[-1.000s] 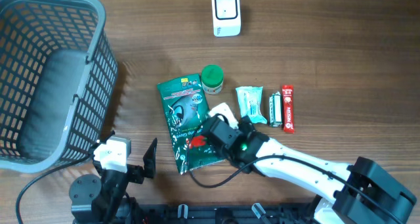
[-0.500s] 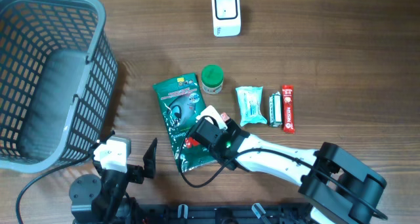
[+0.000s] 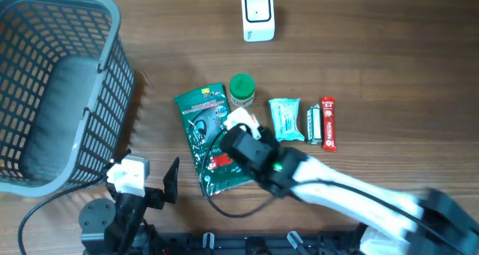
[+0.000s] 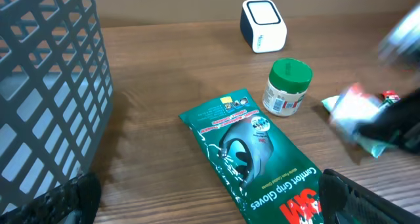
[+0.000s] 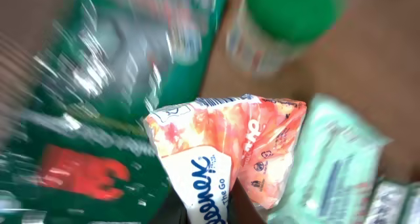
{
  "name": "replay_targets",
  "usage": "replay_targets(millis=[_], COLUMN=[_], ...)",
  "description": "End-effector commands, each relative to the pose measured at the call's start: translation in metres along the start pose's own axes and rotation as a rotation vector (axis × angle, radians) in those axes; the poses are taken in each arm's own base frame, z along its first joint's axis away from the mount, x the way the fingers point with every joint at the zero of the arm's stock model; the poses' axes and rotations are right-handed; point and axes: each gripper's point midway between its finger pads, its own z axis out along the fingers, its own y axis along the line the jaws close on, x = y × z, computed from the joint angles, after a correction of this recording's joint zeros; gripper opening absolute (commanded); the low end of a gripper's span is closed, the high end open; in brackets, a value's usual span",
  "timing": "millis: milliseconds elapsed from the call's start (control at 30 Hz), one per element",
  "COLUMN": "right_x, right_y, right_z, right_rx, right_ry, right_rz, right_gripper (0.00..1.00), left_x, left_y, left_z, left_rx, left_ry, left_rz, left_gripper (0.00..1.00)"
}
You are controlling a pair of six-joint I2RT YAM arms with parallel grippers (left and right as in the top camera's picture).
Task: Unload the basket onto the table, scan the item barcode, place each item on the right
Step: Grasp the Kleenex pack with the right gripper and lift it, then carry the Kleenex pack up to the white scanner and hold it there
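My right gripper [image 5: 223,207] is shut on an orange and white Kleenex tissue pack [image 5: 223,152], which sticks out from between its dark fingers. From overhead the pack [image 3: 241,122] hangs over the right edge of a green glove packet [image 3: 209,139], just below a green-lidded jar [image 3: 241,90]. The arm is blurred with motion. The white barcode scanner [image 3: 258,14] stands at the far middle of the table, well apart from the pack. A barcode shows at the pack's top edge. At the near left, my left gripper [image 4: 213,207] is open and holds nothing.
A grey plastic basket [image 3: 52,90] fills the left side. A mint-green tissue pack [image 3: 285,120], a small green and silver packet [image 3: 314,125] and a red bar [image 3: 328,123] lie in a row right of the jar. Bare wood lies between the items and the scanner.
My right gripper closed on the tissue pack and has begun moving with it. The glove packet shifted slightly left. The left arm stayed still.
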Motion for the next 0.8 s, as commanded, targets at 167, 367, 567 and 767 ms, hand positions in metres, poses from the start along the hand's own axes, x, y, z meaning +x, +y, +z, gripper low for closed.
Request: replay_targets(millis=[167,367,567,767], right_x=[-0.054,-0.044,-0.046,-0.047], right_y=[0.072,0.071,0.016,0.0], right_z=[-0.144,-0.158,-0.153,-0.129], right_rx=[-0.77,-1.143,-1.396,-1.461], right_ry=[-0.437,-0.619,-0.87,-0.703], right_rz=[-0.46,-0.598,-0.526,-0.296], right_gripper=[0.04,0.04,0.04,0.04], left_x=[0.001,0.001,0.001,0.001], left_y=[-0.003,-0.003,-0.003,-0.003], left_z=[0.001,0.001,0.001,0.001], left_rx=[0.017,0.017,0.017,0.017], left_ry=[-0.002,-0.002,-0.002,-0.002], left_rz=[-0.011,-0.011,-0.011,-0.011], left_gripper=[1.0,1.0,1.0,1.0])
